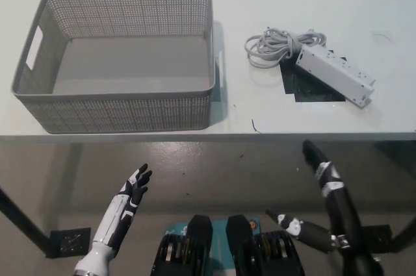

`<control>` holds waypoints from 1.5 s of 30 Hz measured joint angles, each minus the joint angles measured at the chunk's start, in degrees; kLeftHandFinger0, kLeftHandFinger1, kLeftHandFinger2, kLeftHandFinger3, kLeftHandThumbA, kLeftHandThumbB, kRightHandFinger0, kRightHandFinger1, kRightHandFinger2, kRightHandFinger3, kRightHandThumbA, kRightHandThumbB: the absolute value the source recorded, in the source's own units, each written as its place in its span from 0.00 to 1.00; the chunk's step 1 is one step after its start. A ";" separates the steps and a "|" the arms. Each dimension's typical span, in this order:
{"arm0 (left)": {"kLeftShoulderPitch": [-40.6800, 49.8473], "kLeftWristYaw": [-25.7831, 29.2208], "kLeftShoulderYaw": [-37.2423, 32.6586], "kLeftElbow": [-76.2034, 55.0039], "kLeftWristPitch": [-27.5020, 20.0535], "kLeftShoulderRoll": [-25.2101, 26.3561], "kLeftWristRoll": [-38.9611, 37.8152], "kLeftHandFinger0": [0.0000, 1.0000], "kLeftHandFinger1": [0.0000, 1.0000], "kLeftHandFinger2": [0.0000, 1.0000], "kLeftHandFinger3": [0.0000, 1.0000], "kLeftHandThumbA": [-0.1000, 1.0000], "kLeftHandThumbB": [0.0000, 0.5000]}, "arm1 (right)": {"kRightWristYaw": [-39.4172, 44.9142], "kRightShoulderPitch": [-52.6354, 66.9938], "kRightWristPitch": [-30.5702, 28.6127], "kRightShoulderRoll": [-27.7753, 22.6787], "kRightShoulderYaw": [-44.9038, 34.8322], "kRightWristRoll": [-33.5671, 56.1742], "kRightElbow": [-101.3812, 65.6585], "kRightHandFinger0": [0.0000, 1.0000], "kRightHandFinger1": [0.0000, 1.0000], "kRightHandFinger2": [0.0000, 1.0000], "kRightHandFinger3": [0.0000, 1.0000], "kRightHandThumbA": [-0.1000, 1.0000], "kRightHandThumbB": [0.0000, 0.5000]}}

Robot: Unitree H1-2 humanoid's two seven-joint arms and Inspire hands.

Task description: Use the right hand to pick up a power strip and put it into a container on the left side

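1. Fingers of my black right hand (320,164) are spread, holding nothing, at the lower right of the frame below the table edge.
2. My white left hand (135,191) rests at the lower left, fingers straight and apart, also empty.
3. I see the white plastic power strip (335,75) lying at a slant at the upper right on the pale white table (325,3), partly over a dark square mat (309,86), its grey coiled cable (274,47) beside it.
4. At the upper left stands the grey perforated plastic basket (117,110), empty.
5. Below the table I see glossy grey floor (214,165).
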 measured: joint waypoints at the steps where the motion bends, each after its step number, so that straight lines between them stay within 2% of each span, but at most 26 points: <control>1: 0.01 0.00 -0.05 0.00 0.00 -0.01 0.00 1.00 1.00 1.00 1.00 1.00 0.47 | 0.01 -0.09 0.48 -0.27 -0.66 -0.28 -2.42 1.00 1.00 1.00 1.00 1.00 0.55; 2: 0.03 0.00 -0.10 0.00 -0.01 -0.02 0.00 1.00 1.00 1.00 1.00 1.00 0.47 | 0.02 -0.31 0.94 -0.66 -1.38 -0.54 -4.55 1.00 1.00 1.00 1.00 1.00 0.55; 3: 0.06 0.00 -0.12 0.00 -0.02 -0.02 0.00 1.00 1.00 1.00 1.00 1.00 0.50 | 0.04 -0.59 1.42 -1.07 -1.98 -0.75 -6.01 1.00 1.00 1.00 1.00 1.00 0.67; 5: 0.16 0.00 -0.19 0.00 -0.02 -0.02 0.00 1.00 1.00 1.00 1.00 1.00 0.50 | 0.14 -1.96 3.01 -2.56 -3.77 -1.45 -9.86 1.00 1.00 1.00 1.00 1.00 0.71; 9: 0.24 0.00 -0.32 0.02 -0.02 -0.02 -0.01 1.00 1.00 1.00 1.00 1.00 0.53 | 0.59 -8.32 7.97 -7.44 -7.52 -2.38 -14.90 1.00 1.00 1.00 1.00 1.00 0.69; 10: 0.24 -0.01 -0.36 0.03 -0.02 -0.02 -0.01 1.00 1.00 1.00 1.00 1.00 0.52 | 0.88 -11.19 9.85 -9.44 -8.55 -2.66 -15.49 1.00 1.00 1.00 1.00 1.00 0.71; 11: 0.24 0.00 -0.38 0.04 -0.02 -0.02 -0.01 1.00 1.00 1.00 1.00 1.00 0.51 | 1.07 -13.23 10.87 -10.61 -9.04 -2.75 -15.58 1.00 1.00 1.00 1.00 1.00 0.65; 14: 0.25 0.00 -0.41 0.08 0.00 -0.02 -0.01 1.00 1.00 1.00 1.00 1.00 0.52 | 1.73 -19.90 14.55 -14.70 -9.95 -2.99 -14.72 1.00 1.00 1.00 1.00 1.00 0.69; 17: 0.25 -0.01 -0.42 0.09 -0.01 -0.01 -0.01 1.00 1.00 1.00 1.00 1.00 0.50 | 2.72 -26.73 18.13 -17.83 -9.94 -3.28 -12.30 1.00 1.00 1.00 1.00 1.00 0.61; 20: 0.25 0.00 -0.44 0.11 -0.01 -0.02 -0.01 1.00 1.00 1.00 1.00 1.00 0.50 | 3.66 -33.75 21.01 -19.99 -9.62 -3.78 -7.45 1.00 1.00 1.00 1.00 1.00 0.65; 22: 0.25 -0.01 -0.45 0.13 0.00 -0.01 -0.01 1.00 1.00 1.00 1.00 1.00 0.50 | 4.41 -39.53 23.04 -21.16 -8.78 -4.18 -2.27 1.00 1.00 1.00 1.00 1.00 0.64; 25: 0.24 -0.01 -0.46 0.13 -0.01 -0.02 -0.01 1.00 1.00 1.00 1.00 1.00 0.52 | 5.28 -45.20 24.85 -21.83 -7.46 -4.65 4.62 1.00 1.00 1.00 1.00 1.00 0.67; 28: 0.24 -0.01 -0.49 0.13 -0.01 -0.01 0.00 1.00 1.00 1.00 1.00 1.00 0.51 | 6.17 -51.48 26.83 -21.95 -5.27 -5.36 14.29 1.00 1.00 1.00 1.00 1.00 0.65; 29: 0.24 0.00 -0.50 0.13 -0.01 -0.01 0.00 1.00 1.00 1.00 1.00 1.00 0.52 | 6.31 -52.87 27.18 -21.94 -4.73 -5.55 16.56 1.00 1.00 1.00 1.00 1.00 0.70; 33: 0.26 -0.01 -0.52 0.13 0.00 0.00 -0.01 1.00 1.00 1.00 1.00 1.00 0.53 | 6.97 -59.12 28.81 -21.78 -1.25 -6.84 28.57 1.00 1.00 1.00 1.00 1.00 0.79; 37: 0.26 -0.01 -0.53 0.14 0.00 0.00 0.00 1.00 1.00 1.00 1.00 1.00 0.57 | 7.43 -63.96 29.74 -20.94 1.96 -7.92 40.29 1.00 1.00 1.00 1.00 1.00 0.73; 39: 0.25 -0.01 -0.57 0.14 0.00 0.00 0.00 1.00 1.00 1.00 1.00 1.00 0.58 | 7.57 -66.34 30.24 -20.05 4.01 -8.46 47.45 1.00 1.00 1.00 1.00 1.00 0.77; 40: 0.26 -0.01 -0.57 0.14 0.00 0.00 0.01 1.00 1.00 1.00 1.00 1.00 0.59 | 7.64 -66.77 30.40 -19.85 4.38 -8.60 48.80 1.00 1.00 1.00 1.00 1.00 0.73; 45: 0.24 -0.02 -0.65 0.13 -0.02 0.04 0.04 1.00 1.00 1.00 1.00 1.00 0.59 | 8.71 -72.63 31.61 -16.86 9.34 -9.64 65.67 1.00 1.00 1.00 1.00 1.00 0.74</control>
